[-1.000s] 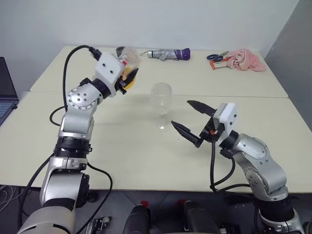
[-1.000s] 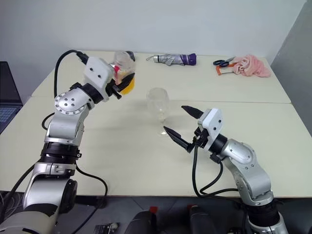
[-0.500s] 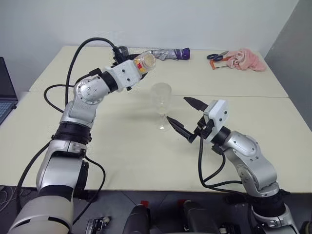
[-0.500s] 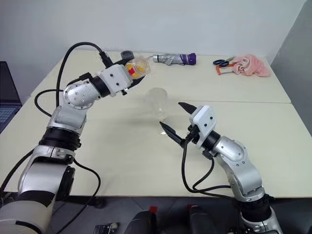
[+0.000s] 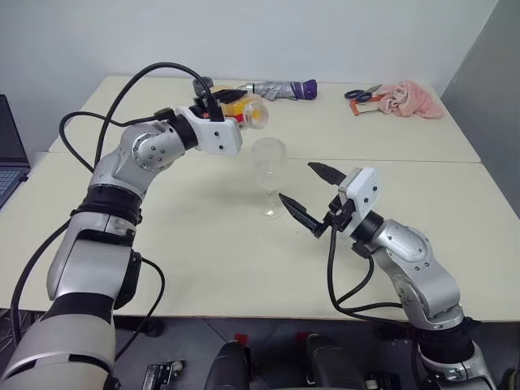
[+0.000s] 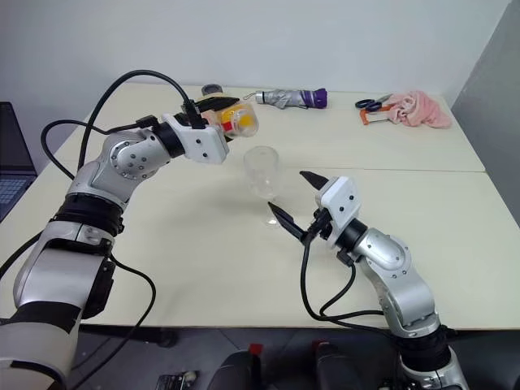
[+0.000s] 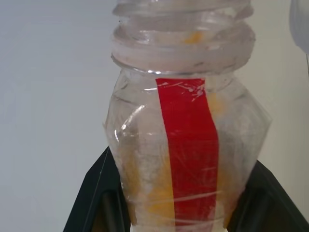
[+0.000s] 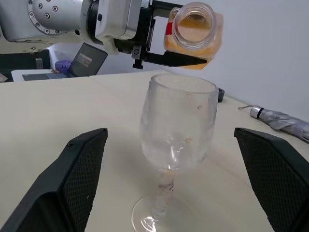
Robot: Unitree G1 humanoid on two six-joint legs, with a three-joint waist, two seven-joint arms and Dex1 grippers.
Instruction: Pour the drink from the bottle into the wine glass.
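Pinching the bottle (image 6: 238, 120) tipped above the wine glass (image 6: 262, 172), left claw (image 6: 221, 114); right claw (image 6: 295, 205) spread

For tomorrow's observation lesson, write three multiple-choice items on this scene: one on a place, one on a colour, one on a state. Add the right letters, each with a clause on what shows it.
1. Where does the wine glass stand?
A. On the table, in front of the right gripper
B. Beside the scissors at the far edge
C. On the laptop

2. What colour is the drink in the bottle?
A. Purple
B. Orange-yellow
C. Green

3. How is the bottle held?
A. Upright with its cap on
B. Lying loose on the table
C. Tipped on its side, uncapped, in the left gripper

Answers:
1 A, its foot rests on the table between the open right fingers.
2 B, orange-yellow liquid shows through the clear wall.
3 C, its open mouth faces sideways above the glass, black fingers clamped on it.
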